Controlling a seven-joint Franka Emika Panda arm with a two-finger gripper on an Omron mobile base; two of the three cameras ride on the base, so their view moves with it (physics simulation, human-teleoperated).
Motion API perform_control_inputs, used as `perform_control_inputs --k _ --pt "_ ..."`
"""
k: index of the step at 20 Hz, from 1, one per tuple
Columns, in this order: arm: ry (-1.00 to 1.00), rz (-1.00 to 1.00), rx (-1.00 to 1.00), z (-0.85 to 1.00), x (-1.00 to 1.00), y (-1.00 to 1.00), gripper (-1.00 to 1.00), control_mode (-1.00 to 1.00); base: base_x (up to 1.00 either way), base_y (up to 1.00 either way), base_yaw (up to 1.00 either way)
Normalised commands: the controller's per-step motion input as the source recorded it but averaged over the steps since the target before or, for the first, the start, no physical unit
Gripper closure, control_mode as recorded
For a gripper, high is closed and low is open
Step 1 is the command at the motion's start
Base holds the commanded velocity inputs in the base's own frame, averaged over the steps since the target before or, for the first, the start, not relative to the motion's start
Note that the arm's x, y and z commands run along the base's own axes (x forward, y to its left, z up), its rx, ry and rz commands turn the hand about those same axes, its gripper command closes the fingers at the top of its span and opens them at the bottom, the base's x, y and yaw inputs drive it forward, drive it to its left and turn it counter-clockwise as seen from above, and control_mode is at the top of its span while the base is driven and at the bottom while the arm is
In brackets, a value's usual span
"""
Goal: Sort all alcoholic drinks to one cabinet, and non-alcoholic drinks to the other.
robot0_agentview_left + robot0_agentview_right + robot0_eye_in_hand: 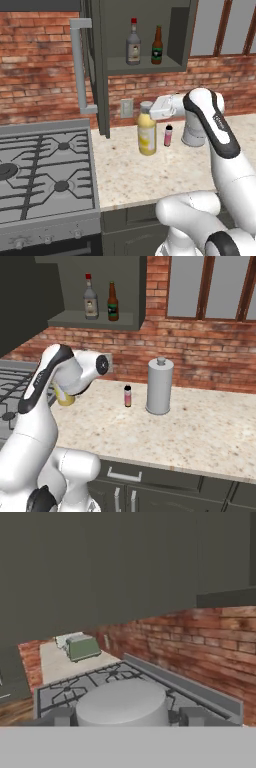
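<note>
Grey gas stove w/ black grates (pixel 45 170) at left of speckled beige stone counter (pixel 150 175). Tall grey cylindrical canister w/ knob lid (pixel 160 386) stands upright on counter nr red brick wall (pixel 200 356). Pale wall outlet (pixel 127 108) on brick. Green boxy toaster (pixel 82 647) on far counter beyond stove. Windows w/ brown frames (pixel 210 288) above wall.

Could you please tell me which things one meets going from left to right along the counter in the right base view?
Stove grate → yellow bottle, partly behind the arm → pink bottle → grey canister.
</note>
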Motion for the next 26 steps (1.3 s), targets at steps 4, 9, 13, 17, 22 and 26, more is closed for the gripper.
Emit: perform_control_inputs --k 4,9,13,17,22,26 --pt "0.03 -0.18 0.0 0.45 -0.39 -0.24 1.0 -1.0 0.0 0.0 0.0" --pt "0.05 -0.2 0.0 0.35 -0.59 -0.22 1.0 -1.0 0.0 0.0 0.0" --pt "0.06 -0.2 0.0 0.16 -0.62 -0.21 1.0 -1.0 0.0 0.0 0.0" --pt "0.09 -0.2 0.0 0.07 -0.42 -0.26 1.0 -1.0 0.0 0.0 0.0" --pt "0.04 -0.2 0.0 0.26 -0.19 -0.16 1.0 -1.0 0.0 0.0 0.0" --pt "0.01 -0.17 -0.02 0.49 0.0 -0.05 1.0 -1.0 0.0 0.0 0.0"
